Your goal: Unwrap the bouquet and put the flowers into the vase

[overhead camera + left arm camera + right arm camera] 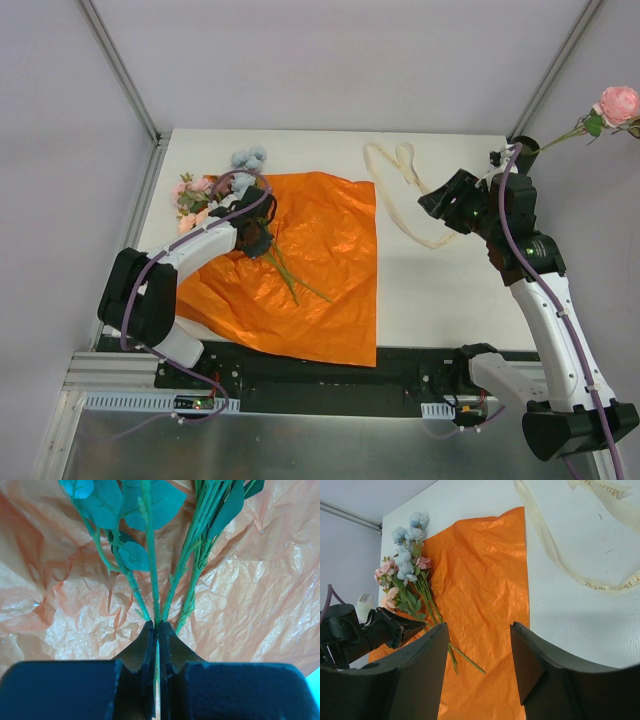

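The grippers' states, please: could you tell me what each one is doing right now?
Left gripper: closed on the flowers, by the stems.
Right gripper: open, holding nothing.

White table (440,290). Orange paper (330,260) lies spread flat and crinkled, centre-left. Cream ribbon (400,170) sits in loose loops, upper centre, just right of the paper. Flowers (195,195) lie upper left, blooms on bare tabletop, stems across the paper. Dark vase (527,150) stands upright, upper right corner.

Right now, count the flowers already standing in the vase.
1: a pink rose leans out of the vase at the far right corner of the table. Others may be cut off by the picture's edge.
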`<move>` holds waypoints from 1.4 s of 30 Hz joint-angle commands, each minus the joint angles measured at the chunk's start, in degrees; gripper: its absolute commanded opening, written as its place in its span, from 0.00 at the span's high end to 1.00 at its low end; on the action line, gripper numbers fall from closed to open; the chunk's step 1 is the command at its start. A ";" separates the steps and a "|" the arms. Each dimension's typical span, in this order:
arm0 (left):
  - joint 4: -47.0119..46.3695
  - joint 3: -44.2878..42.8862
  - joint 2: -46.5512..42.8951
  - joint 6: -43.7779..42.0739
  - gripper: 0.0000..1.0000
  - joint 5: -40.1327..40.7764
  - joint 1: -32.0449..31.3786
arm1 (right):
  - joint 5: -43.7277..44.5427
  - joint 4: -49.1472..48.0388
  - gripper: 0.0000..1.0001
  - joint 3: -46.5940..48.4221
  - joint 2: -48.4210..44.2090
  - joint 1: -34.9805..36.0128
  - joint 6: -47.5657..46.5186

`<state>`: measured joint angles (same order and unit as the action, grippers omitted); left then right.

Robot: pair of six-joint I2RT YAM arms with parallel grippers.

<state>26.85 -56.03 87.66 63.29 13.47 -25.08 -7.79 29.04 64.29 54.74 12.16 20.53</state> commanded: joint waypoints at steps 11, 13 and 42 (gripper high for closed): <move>-1.80 -1.89 -7.31 -11.42 1.00 -1.61 -0.06 | -5.29 -3.19 0.42 0.40 -0.78 0.75 5.03; -1.72 -1.28 -10.47 -12.83 1.00 -1.78 -0.06 | -6.27 -4.16 0.43 0.13 0.01 1.72 6.70; -24.47 10.85 -29.21 -27.16 1.00 -28.06 -1.29 | -7.24 -37.39 0.42 4.87 33.84 25.01 35.80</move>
<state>9.93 -46.02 59.96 38.87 -8.93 -25.58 -14.41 -2.74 63.46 86.02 36.07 51.18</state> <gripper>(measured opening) 0.024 0.584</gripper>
